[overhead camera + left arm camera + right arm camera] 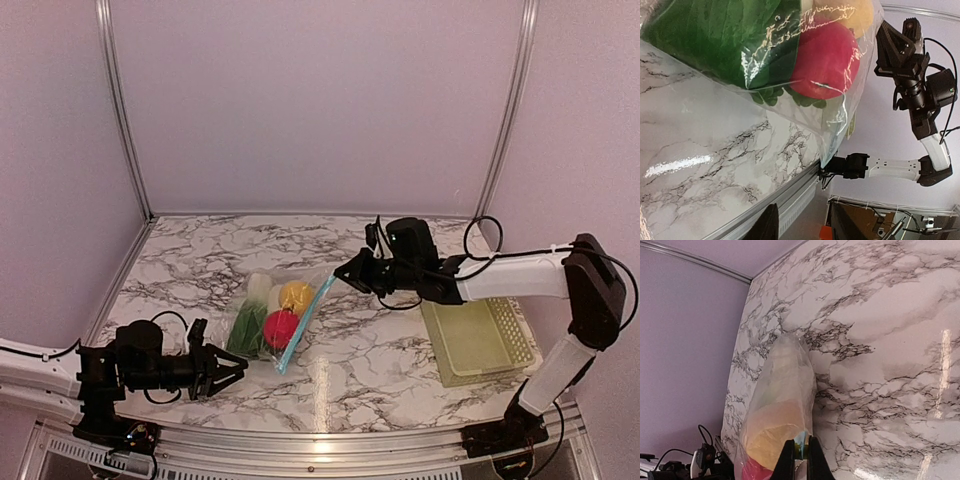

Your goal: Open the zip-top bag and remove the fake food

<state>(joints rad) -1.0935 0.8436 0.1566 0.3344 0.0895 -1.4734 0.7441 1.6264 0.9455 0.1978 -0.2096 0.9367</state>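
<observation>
we see the right gripper [343,271] pinching the blue zipper edge of the zip-top bag [270,310], which rests mid-table [380,345] with the fake food [281,328] inside; the left gripper [228,371], fingers spread, sits just beside it.

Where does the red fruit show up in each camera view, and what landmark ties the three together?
Top external: red fruit left of table centre, inside the zip-top bag.
Left wrist: red fruit upper middle, large, behind clear plastic.
Right wrist: red fruit, a sliver at the bottom edge, left of the right claw.
Shared landmark: the yellow-orange fruit beside it in every view.
</observation>
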